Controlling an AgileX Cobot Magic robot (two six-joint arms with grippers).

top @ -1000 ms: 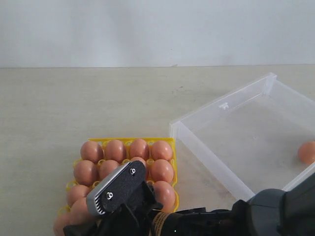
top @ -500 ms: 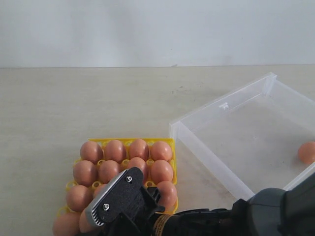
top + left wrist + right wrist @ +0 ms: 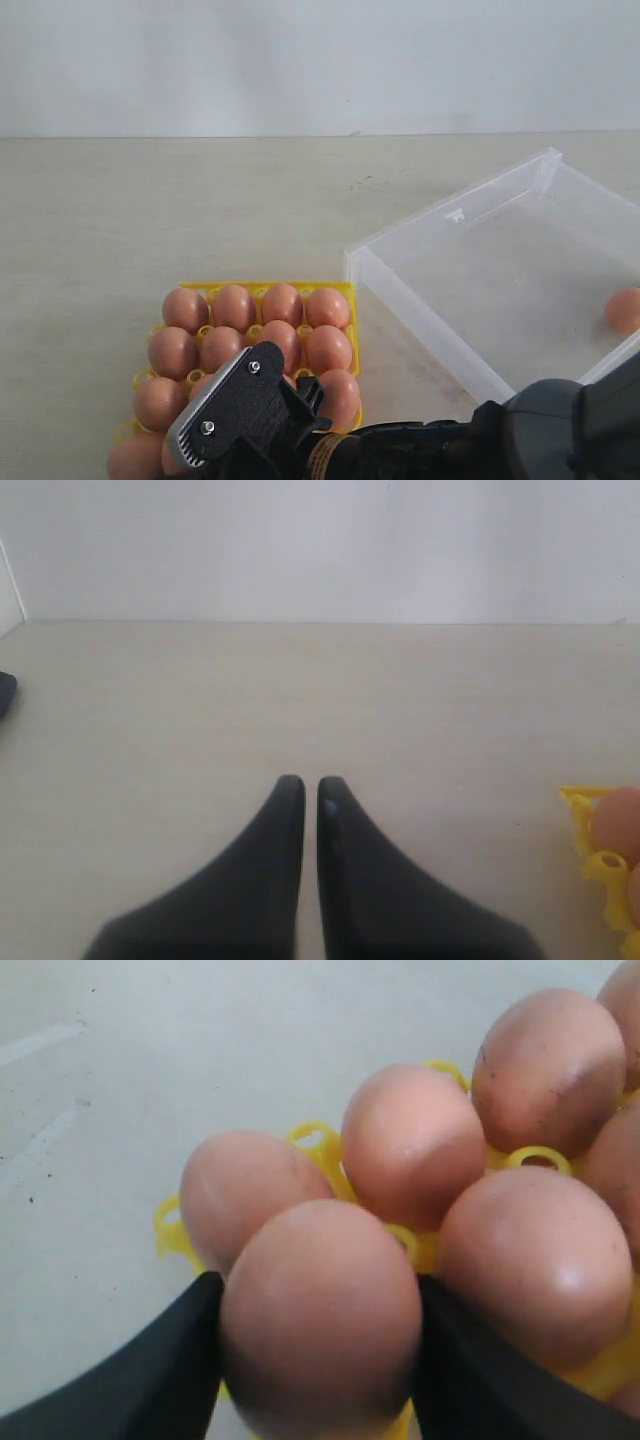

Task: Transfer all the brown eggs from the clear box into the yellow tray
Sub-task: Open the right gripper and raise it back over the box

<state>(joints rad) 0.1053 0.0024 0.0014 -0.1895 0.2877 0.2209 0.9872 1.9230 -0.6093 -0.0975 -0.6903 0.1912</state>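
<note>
Yellow tray (image 3: 346,292) sits on the table (image 3: 150,200) toward the left of the exterior view, most of its cups filled with brown eggs (image 3: 283,303). The clear box (image 3: 400,300) stands just beside it on the right and looks nearly emptied, with one last egg (image 3: 624,310) lying against its far right side.

The step in hand appears to be seating an egg in the tray. The right arm (image 3: 430,450) reaches across the middle and hangs over the tray's near rows. In its wrist view the right pincer (image 3: 315,1285) pinches a held egg (image 3: 320,1325), one dark finger against each flank, low among its seated neighbours. The next move calls for the egg to settle upright into a free cup without knocking the eggs beside it. The fingers then need to part gently and lift straight up. After that, the egg in the box remains to fetch.

The left pincer (image 3: 302,790) hovers over bare table, its fingers pressed almost together on nothing.

The cup under the held egg is not visible, so whether it rests there yet cannot be told. The arm's wrist covers the tray's near rows in the exterior view, so free cups cannot be counted. The box runs off the frame's right side, cutting the last egg.
</note>
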